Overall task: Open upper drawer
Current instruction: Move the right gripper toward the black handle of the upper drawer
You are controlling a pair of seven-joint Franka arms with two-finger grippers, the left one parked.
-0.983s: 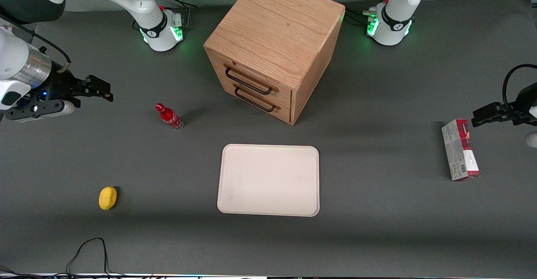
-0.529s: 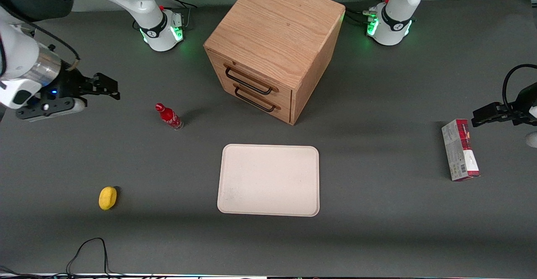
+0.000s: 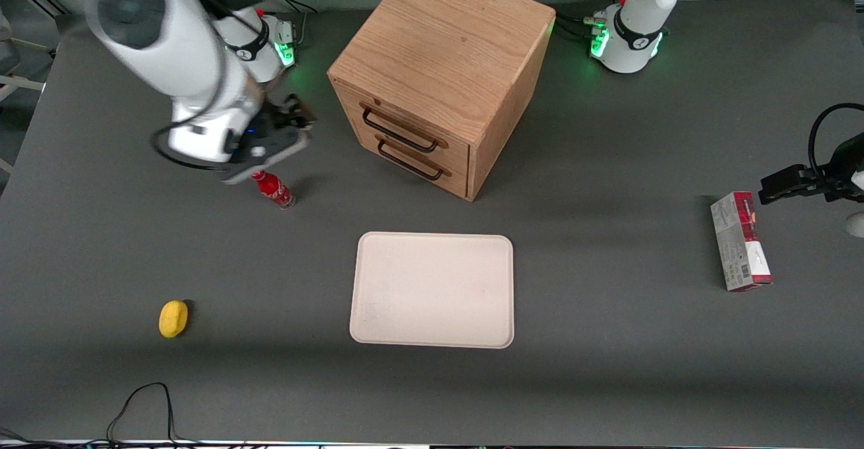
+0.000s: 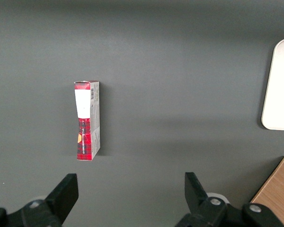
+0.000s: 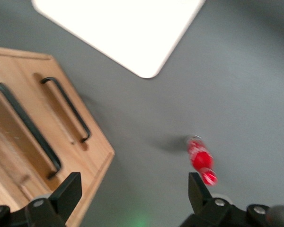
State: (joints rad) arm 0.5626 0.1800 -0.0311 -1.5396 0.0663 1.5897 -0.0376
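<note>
The oak cabinet [image 3: 442, 50] stands at the table's middle, farther from the front camera than the tray. Its upper drawer [image 3: 405, 125] is shut, with its long black handle [image 3: 401, 131] above the lower drawer's identical handle [image 3: 413, 161]. My right gripper [image 3: 297, 117] hovers beside the cabinet's front, toward the working arm's end, apart from the handles. It is open and empty. In the right wrist view the gripper [image 5: 132, 201] has its fingers [image 5: 68, 189] wide apart, with the upper handle [image 5: 26, 132] and the lower handle [image 5: 68, 109] in sight.
A red bottle [image 3: 273, 189] stands just nearer the camera than the gripper; it also shows in the right wrist view [image 5: 201, 161]. A cream tray [image 3: 432, 290] lies in front of the cabinet. A yellow fruit [image 3: 173, 318] and a red-and-white box [image 3: 740, 241] lie near the table's ends.
The right arm has swung from the table's working-arm end toward the cabinet; the gripper now hovers by the bottle, near the drawer fronts. Nothing else moved.
</note>
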